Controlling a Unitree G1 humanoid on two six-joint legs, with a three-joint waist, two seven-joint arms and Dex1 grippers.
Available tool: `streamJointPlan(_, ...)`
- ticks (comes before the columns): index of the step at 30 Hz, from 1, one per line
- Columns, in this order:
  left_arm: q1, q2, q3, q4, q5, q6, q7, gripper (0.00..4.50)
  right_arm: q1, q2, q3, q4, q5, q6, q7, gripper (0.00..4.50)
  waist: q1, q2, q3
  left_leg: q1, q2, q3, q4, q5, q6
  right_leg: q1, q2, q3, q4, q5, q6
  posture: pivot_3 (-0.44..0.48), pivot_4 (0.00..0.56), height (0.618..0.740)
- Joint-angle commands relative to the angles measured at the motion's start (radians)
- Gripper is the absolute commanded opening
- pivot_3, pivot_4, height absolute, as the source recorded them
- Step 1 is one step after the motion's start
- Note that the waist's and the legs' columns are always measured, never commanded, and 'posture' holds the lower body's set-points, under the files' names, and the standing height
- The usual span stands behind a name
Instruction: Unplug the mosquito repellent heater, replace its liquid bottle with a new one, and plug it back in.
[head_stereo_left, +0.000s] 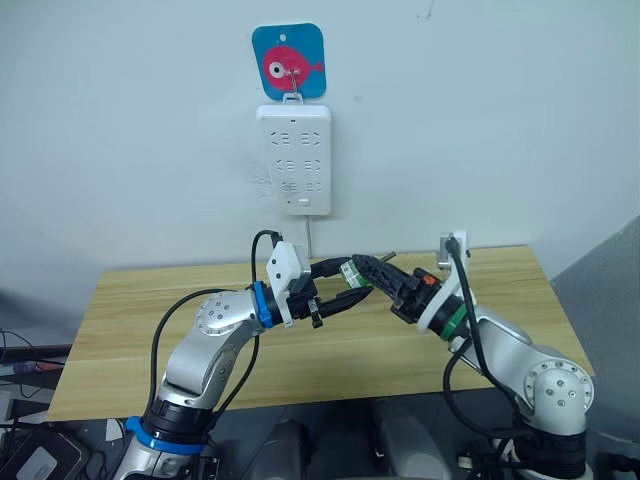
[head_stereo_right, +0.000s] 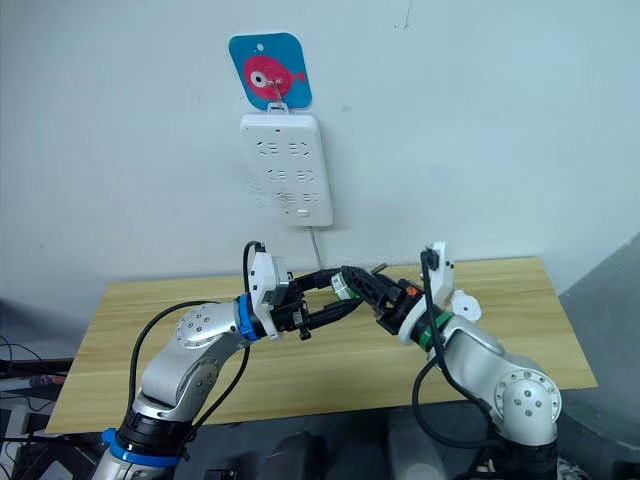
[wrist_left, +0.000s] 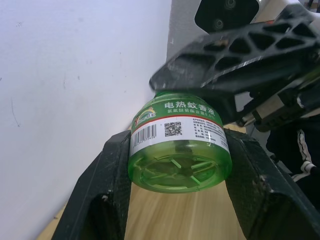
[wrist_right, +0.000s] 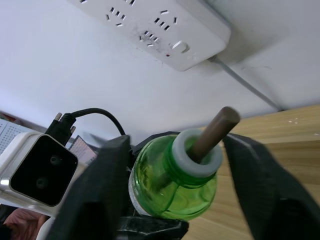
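Green translucent plastic bottle (wrist_left: 180, 150), white-labelled, with a brown wick at its neck, is held in the air above the middle of the light wooden tabletop (head_stereo_left: 130, 330), toward its back edge. The left tool (wrist_left: 177, 170) is closed on the bottle's body. The right tool (wrist_right: 175, 175) flanks the neck; whether its fingers press it cannot be told.

Risk, as judged: should both tools pull or release unevenly, the bottle may slip and fall, or the wick may bend.

The white power strip (head_stereo_left: 293, 158) on the wall is seen with empty sockets. The bottle's base and label are shown by the left wrist view; the wick and collar by the right wrist view.
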Motion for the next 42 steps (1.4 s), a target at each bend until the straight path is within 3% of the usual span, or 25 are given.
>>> streamJointPlan(1, -0.001, -0.005, -0.003, -0.031, 0.003, -0.029, 0.001, 2.25, -0.003, -0.01, 0.027, -0.027, 0.032, -0.035, -0.002, 1.59, 0.0, 0.0, 0.0, 0.0, 0.0, 0.0, 0.0, 0.0, 0.0, 0.0, 0.0, 0.0, 0.0, 0.0, 0.0, -0.161, 0.163, 0.74)
streamJointPlan(4, 0.018, 0.003, -0.01, -0.037, 0.009, -0.043, -0.006, 2.25, 0.002, -0.023, 0.044, -0.029, 0.048, -0.055, -0.006, 0.84, 0.0, 0.0, 0.0, 0.0, 0.0, 0.0, 0.0, 0.0, 0.0, 0.0, 0.0, 0.0, 0.0, 0.0, 0.0, -0.157, 0.16, 0.74)
streamJointPlan(9, 0.049, 0.012, -0.005, -0.052, -0.021, -0.055, -0.035, 2.25, 0.009, -0.043, 0.078, -0.038, 0.075, -0.075, -0.007, 0.83, 0.0, 0.0, -0.001, 0.0, 0.0, 0.0, 0.0, 0.0, 0.0, 0.0, 0.0, 0.0, 0.0, 0.0, 0.0, -0.151, 0.156, 0.74)
streamJointPlan(13, 0.062, 0.055, 0.001, -0.035, 0.027, -0.08, -0.037, 3.53, 0.012, -0.067, 0.088, -0.045, 0.061, -0.096, -0.005, 0.83, 0.0, 0.0, -0.002, 0.001, 0.0, 0.0, 0.0, 0.0, 0.0, 0.0, 0.0, 0.0, 0.0, 0.0, 0.0, -0.147, 0.156, 0.74)
streamJointPlan(16, 0.086, 0.116, 0.008, -0.017, 0.05, -0.007, -0.024, 4.48, 0.001, -0.111, 0.08, -0.031, -0.083, -0.13, 0.023, 0.83, 0.001, 0.0, -0.004, 0.001, 0.0, 0.0, 0.0, 0.0, 0.0, 0.0, 0.0, 0.0, 0.0, 0.0, 0.0, -0.141, 0.163, 0.74)
streamJointPlan(19, 0.133, 0.176, -0.002, -0.025, 0.062, 0.03, -0.04, 4.5, -0.025, -0.181, 0.124, 0.051, -0.41, -0.236, 0.075, 0.83, 0.001, 0.0, -0.005, 0.001, 0.0, 0.001, 0.0, 0.0, 0.0, 0.0, 0.0, 0.0, 0.0, 0.0, 0.0, -0.138, 0.169, 0.74)
streamJointPlan(24, 0.164, 0.173, 0.001, -0.082, 0.059, 0.065, -0.004, 4.5, -0.068, -0.242, 0.262, 0.263, -0.847, -0.444, 0.191, 0.83, 0.006, -0.001, -0.005, 0.001, -0.001, 0.002, 0.0, 0.0, 0.0, 0.0, 0.0, -0.001, 0.0, 0.0, 0.0, -0.121, 0.181, 0.74)
streamJointPlan(28, 0.163, 0.128, -0.003, -0.132, 0.073, 0.055, 0.058, 4.5, -0.149, -0.206, 0.347, 0.661, -1.138, -0.699, 0.259, 0.83, 0.009, -0.001, -0.005, 0.002, 0.0, 0.002, 0.0, 0.0, 0.0, 0.0, 0.0, -0.001, 0.0, 0.0, 0.0, -0.1, 0.189, 0.74)
streamJointPlan(33, 0.195, 0.121, -0.005, -0.176, 0.075, 0.06, 0.076, 4.5, -0.255, -0.123, 0.323, 1.08, -1.279, -0.923, 0.316, 0.83, 0.013, -0.001, -0.004, 0.003, 0.0, 0.004, 0.0, 0.0, 0.0, 0.0, -0.001, 0.0, 0.001, 0.0, -0.001, -0.063, 0.204, 0.74)
streamJointPlan(40, 0.221, 0.136, 0.004, -0.191, 0.081, 0.054, 0.083, 4.5, -0.315, -0.054, 0.22, 1.322, -1.312, -1.048, 0.347, 0.83, 0.029, -0.001, -0.004, 0.003, 0.0, 0.002, 0.0, 0.0, 0.0, 0.001, -0.001, 0.001, 0.001, 0.001, -0.002, -0.041, 0.216, 0.74)
streamJointPlan(41, 0.222, 0.137, 0.005, -0.191, 0.084, 0.054, 0.085, 4.5, -0.313, -0.046, 0.202, 1.326, -1.307, -1.05, 0.352, 1.55, 0.031, -0.001, -0.004, 0.004, 0.0, 0.002, 0.0, 0.0, 0.0, 0.001, -0.001, 0.001, 0.001, 0.001, -0.002, -0.041, 0.216, 0.74)
streamJointPlan(42, 0.221, 0.137, 0.006, -0.192, 0.086, 0.055, 0.088, 4.5, -0.311, -0.041, 0.187, 1.327, -1.307, -1.055, 0.354, 1.83, 0.031, -0.001, -0.004, 0.004, 0.0, 0.002, 0.0, 0.0, 0.0, 0.002, -0.001, 0.001, 0.001, 0.001, -0.002, -0.044, 0.217, 0.74)
